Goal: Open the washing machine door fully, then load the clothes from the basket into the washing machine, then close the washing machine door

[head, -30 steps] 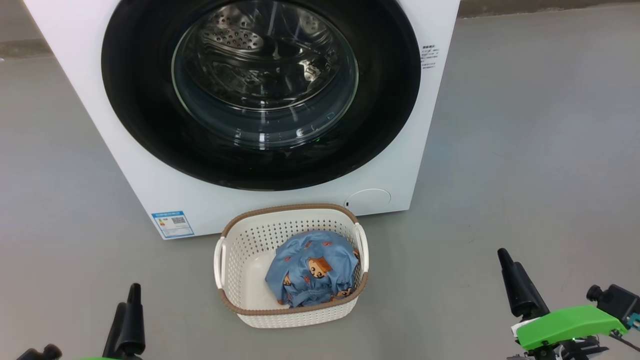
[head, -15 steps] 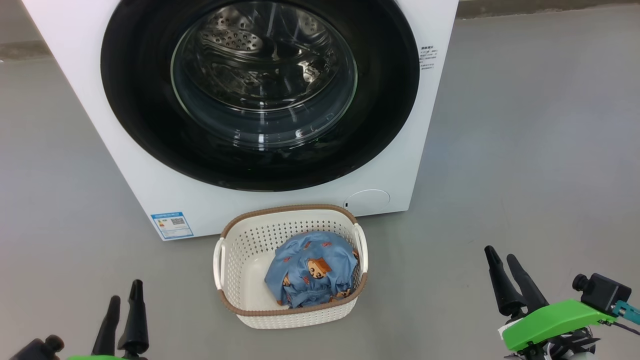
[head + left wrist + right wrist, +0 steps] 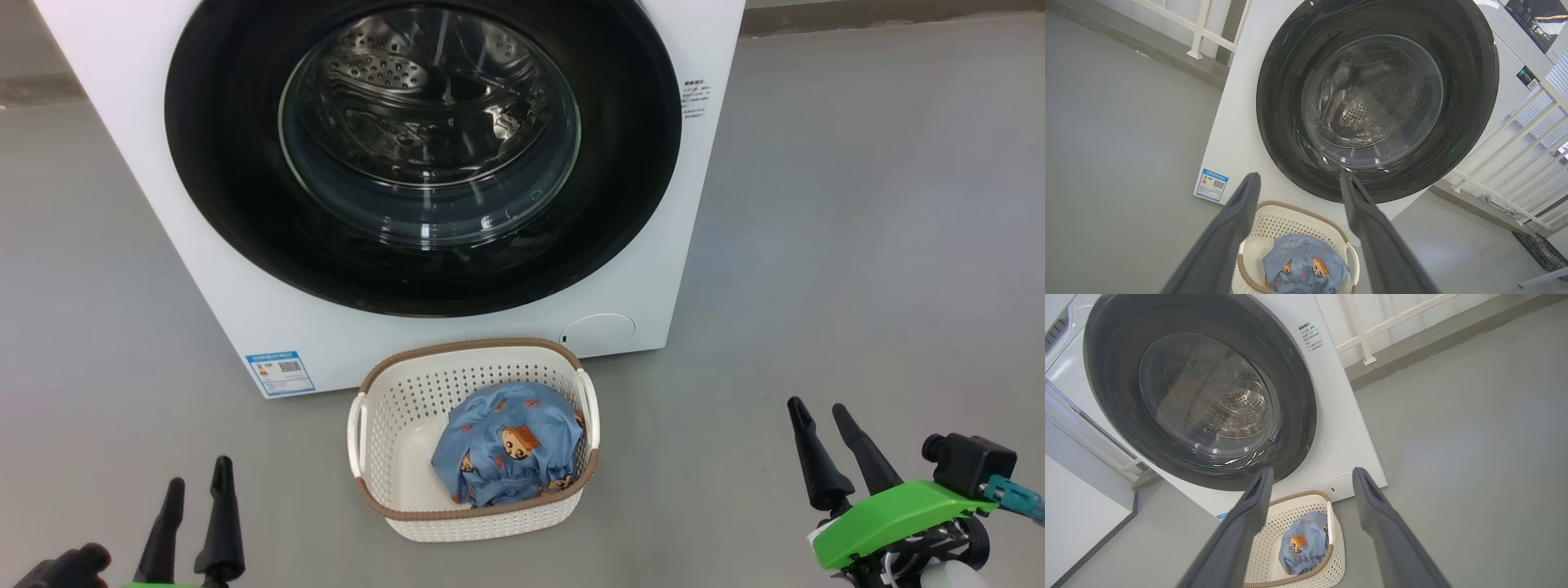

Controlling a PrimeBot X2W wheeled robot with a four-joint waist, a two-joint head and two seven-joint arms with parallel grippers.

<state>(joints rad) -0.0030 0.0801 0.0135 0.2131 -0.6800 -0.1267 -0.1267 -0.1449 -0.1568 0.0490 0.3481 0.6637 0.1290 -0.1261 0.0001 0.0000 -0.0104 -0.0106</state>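
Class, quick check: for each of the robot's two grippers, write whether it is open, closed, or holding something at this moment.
Left gripper: open, holding nothing.
Right gripper: open, holding nothing.

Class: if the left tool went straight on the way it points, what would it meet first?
Most likely the closed round washing machine door, glossy black rim around clear glass; depth is uncertain.
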